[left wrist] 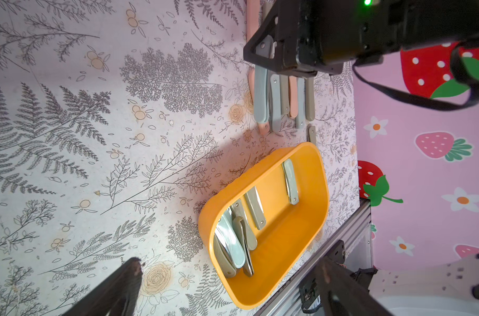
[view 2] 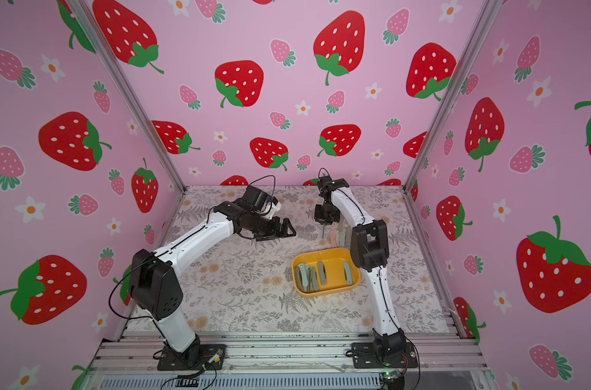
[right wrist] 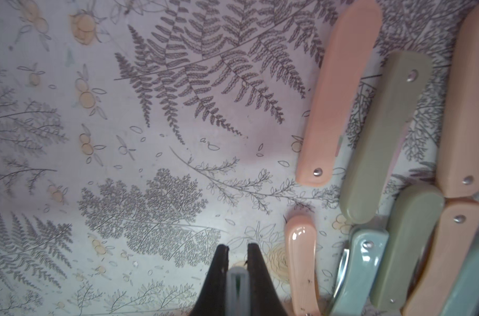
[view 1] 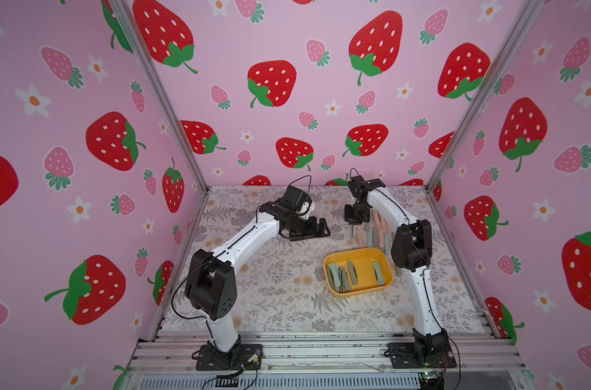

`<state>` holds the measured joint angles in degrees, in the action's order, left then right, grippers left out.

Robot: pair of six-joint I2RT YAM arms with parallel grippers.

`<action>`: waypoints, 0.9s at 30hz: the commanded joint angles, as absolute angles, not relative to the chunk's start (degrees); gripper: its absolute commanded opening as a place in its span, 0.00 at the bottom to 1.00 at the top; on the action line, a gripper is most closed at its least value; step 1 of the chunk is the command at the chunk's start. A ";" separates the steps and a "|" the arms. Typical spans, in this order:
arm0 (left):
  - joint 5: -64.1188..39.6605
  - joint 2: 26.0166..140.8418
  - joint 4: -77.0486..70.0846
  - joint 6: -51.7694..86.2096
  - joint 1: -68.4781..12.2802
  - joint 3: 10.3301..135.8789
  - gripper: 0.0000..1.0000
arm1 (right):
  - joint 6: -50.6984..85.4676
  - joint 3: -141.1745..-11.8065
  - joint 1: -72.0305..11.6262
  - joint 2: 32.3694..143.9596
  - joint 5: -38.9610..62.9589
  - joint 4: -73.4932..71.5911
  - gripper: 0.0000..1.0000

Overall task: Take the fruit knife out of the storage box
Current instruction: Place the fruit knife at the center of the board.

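The storage box [view 1: 335, 292] [view 2: 331, 266] [left wrist: 287, 240] is a shallow yellow-orange tub on the right of the floral mat. Several folded grey-green fruit knives [view 1: 352, 271] [left wrist: 254, 209] lie inside it. My right gripper [view 1: 351, 227] [right wrist: 237, 247] hangs beyond the box, just above the mat. It is shut on a folded grey fruit knife [view 1: 351, 233] [right wrist: 237, 290] held on end between its fingers. My left gripper [view 1: 321, 230] [left wrist: 230, 264] hovers open and empty, left of the right gripper and above the mat.
A row of folded pink, grey and olive knives [view 1: 377, 233] [view 2: 334, 238] [left wrist: 282, 98] [right wrist: 380, 136] lies on the mat beside the right gripper, behind the box. The right arm's elbow [view 1: 410, 246] stands close to the box's right side. Strawberry-print walls enclose the mat.
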<state>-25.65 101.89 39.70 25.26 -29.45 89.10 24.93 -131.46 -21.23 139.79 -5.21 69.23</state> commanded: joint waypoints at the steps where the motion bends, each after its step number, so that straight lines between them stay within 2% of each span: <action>1: -26.72 102.72 41.41 24.17 -28.98 91.28 0.99 | 24.09 -132.89 -21.02 140.48 -2.11 71.53 0.08; 11: -27.75 105.70 41.43 24.69 -28.74 93.38 0.99 | 22.88 -127.60 -20.13 141.46 -2.45 68.46 0.11; 17: -27.95 106.44 41.43 25.23 -28.79 94.01 0.99 | 21.68 -128.22 -19.60 142.80 -3.87 68.12 0.12; 27: -27.44 105.85 41.26 26.15 -28.92 93.42 0.99 | 19.61 -131.20 -19.60 144.06 -5.51 69.83 0.20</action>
<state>-27.05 105.65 40.58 25.82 -28.97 91.88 20.91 -129.10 -19.86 142.71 -4.82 68.60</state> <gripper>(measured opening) 0.992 0.193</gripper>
